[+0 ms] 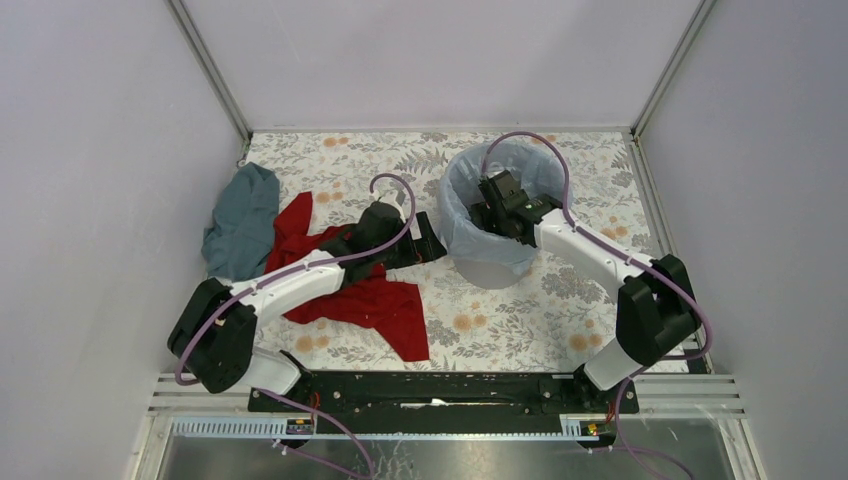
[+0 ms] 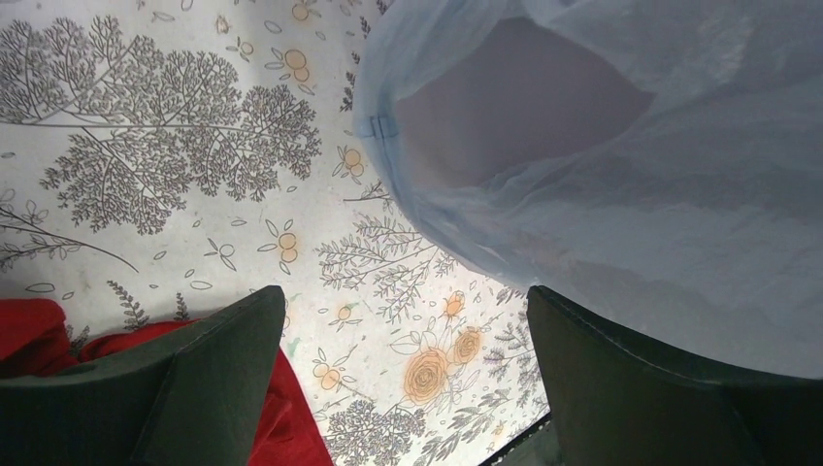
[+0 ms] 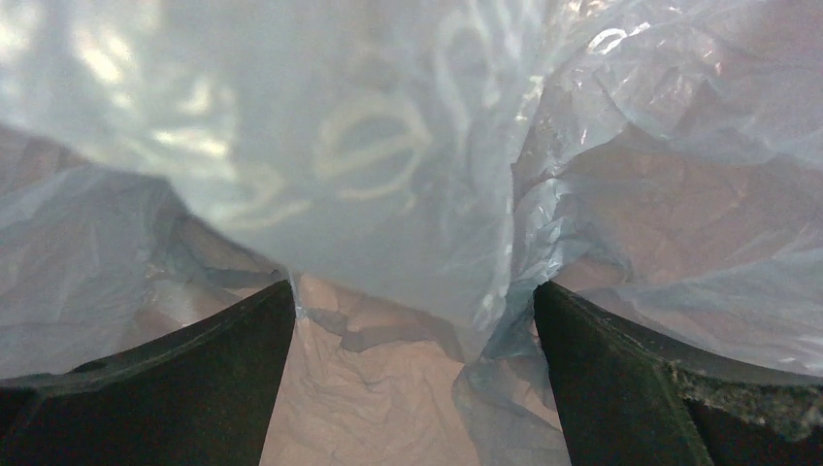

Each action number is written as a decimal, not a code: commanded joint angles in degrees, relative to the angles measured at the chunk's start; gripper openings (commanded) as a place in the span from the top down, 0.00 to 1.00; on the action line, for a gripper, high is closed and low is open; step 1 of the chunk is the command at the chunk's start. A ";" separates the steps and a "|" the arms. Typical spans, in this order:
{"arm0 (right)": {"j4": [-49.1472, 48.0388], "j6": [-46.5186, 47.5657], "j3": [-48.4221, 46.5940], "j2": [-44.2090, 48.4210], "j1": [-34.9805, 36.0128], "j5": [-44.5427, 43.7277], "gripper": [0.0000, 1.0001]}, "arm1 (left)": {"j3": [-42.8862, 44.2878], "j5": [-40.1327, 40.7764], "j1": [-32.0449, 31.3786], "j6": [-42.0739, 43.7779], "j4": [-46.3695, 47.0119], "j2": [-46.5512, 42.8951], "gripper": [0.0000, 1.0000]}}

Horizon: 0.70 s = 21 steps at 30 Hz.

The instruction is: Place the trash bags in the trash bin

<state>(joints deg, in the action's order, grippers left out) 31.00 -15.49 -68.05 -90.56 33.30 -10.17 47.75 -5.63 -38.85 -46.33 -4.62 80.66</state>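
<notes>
Floral-print table, white walls round it. Trash bin stands just right of left pincer & surrounds right pincer, which hangs inside its mouth. Trash bag, pale blue film, lines bin w/ edge folded over rim; film hangs between right pincer's fingers, not clamped. Red cloth lies under left arm, near side of left pincer; teal-grey cloth well left of it. Both pincers released, jaws wide, nothing held.
</notes>
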 commanded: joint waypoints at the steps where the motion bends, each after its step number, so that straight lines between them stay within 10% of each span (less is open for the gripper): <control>1: 3.02 0.33 -1.28 -0.13 -0.33 1.68 0.00 | 4.23 3.57 -0.11 3.59 -2.19 -3.03 0.01; 21: 4.32 2.01 -7.16 16.74 -0.30 1.39 0.00 | 4.06 -4.19 6.14 1.07 1.85 -1.92 0.03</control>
<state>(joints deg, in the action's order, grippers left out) 35.86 -14.79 -74.72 -73.49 33.04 -8.86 50.13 -4.95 -32.51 -42.72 -8.03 77.08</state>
